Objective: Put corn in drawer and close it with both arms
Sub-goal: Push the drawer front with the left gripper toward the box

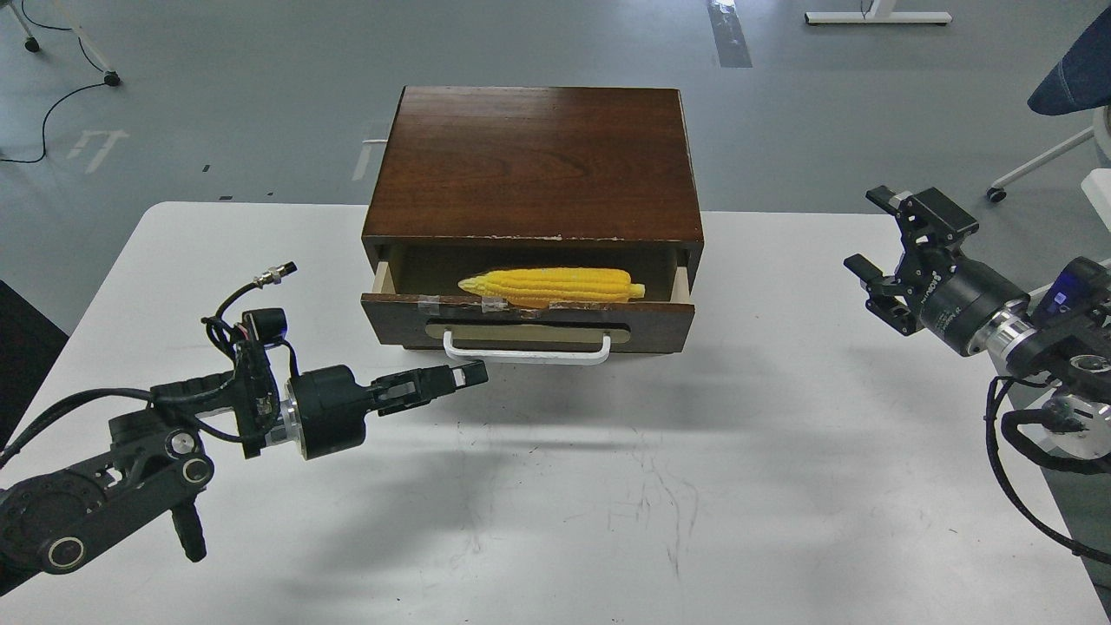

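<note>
The yellow corn (552, 285) lies lengthwise inside the drawer (528, 318) of the dark brown wooden box (534, 165). The drawer is pulled out only a little; its white bar handle (526, 351) faces me. My left gripper (469, 375) is shut with nothing in it, and its tip sits just below the handle's left end, at the drawer front. My right gripper (875, 239) is open and empty, in the air well to the right of the box.
The box stands at the back middle of the white table (781, 451). A chair base (1041, 161) and a dark blue seat (1076, 74) are beyond the table's right side. Cables lie on the grey floor at the far left.
</note>
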